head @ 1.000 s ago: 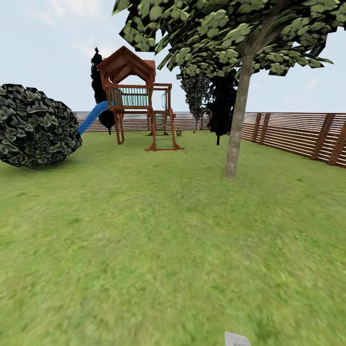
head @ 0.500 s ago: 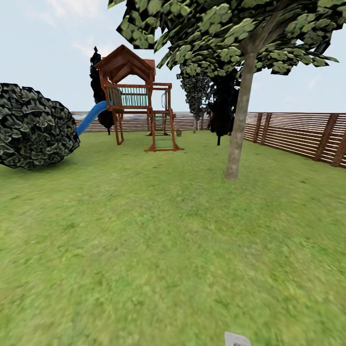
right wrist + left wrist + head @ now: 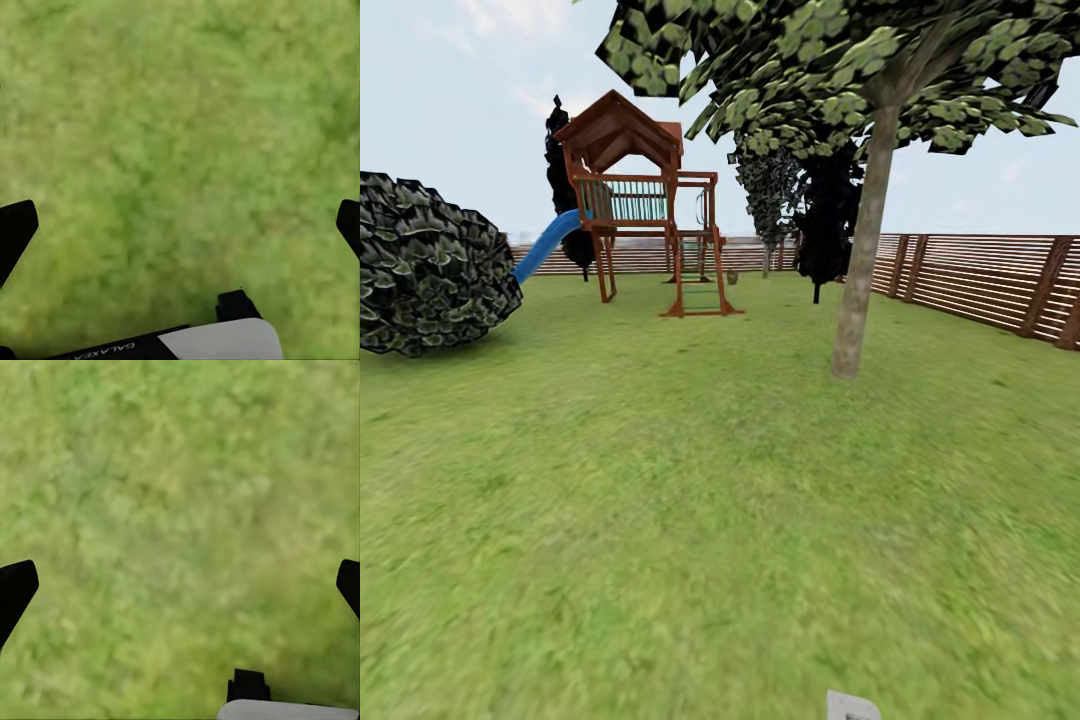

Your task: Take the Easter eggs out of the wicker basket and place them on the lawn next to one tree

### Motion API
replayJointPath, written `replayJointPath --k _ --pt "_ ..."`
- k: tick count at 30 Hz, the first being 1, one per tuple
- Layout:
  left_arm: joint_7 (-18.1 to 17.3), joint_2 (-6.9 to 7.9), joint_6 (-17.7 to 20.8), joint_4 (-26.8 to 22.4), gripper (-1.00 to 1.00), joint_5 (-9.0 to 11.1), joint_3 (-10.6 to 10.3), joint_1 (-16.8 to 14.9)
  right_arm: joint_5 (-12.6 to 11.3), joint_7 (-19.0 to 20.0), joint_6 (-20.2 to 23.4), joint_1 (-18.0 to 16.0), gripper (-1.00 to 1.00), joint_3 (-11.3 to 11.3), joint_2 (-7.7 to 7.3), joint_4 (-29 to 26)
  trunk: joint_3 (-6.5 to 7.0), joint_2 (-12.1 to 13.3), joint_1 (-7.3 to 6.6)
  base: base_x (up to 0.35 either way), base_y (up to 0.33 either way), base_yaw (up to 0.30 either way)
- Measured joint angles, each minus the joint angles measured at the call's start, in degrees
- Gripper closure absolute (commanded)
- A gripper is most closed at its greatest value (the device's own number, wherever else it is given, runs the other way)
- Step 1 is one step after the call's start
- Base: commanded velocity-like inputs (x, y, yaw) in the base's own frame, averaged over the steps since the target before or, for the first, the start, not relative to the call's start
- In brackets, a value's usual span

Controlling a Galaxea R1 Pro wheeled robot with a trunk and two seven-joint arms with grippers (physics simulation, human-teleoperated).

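A: Two grippers, both pointed down at the lawn [image 3: 690,520]. Left gripper [image 3: 180,585]: fingers spread wide, nothing between them. Right gripper [image 3: 180,225]: same condition, fingers apart and empty.

B: Location of the eggs and basket?

A: Not confirmed. A small brownish object [image 3: 731,276] stands on the grass by the foot of the play tower [image 3: 645,205], near the far fence [image 3: 970,275]. It may be the wicker basket; it is too small to tell. No eggs can be made out.

B: Nearer landmarks?

A: Light-leaved tree [image 3: 860,250] at mid-distance on the right, dark bush [image 3: 430,265] at the left, darker trees [image 3: 825,225] beyond, close to the fence.

B: Handling guidance for the eggs?

A: Judged: light, rigid, smooth and rounded, so prone to slip or roll. Grip each across its widest middle, fingers closing evenly, and set it down gently on the grass.
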Motion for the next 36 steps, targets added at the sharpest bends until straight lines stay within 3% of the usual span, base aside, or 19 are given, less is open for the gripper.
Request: replayJointPath --k 36 --pt "0.06 0.08 0.0 0.0 -1.0 0.0 0.0 0.0 -0.37 -0.06 -0.17 0.0 -1.0 0.0 0.0 0.0 0.0 0.0 0.0 0.273 0.0 0.0"
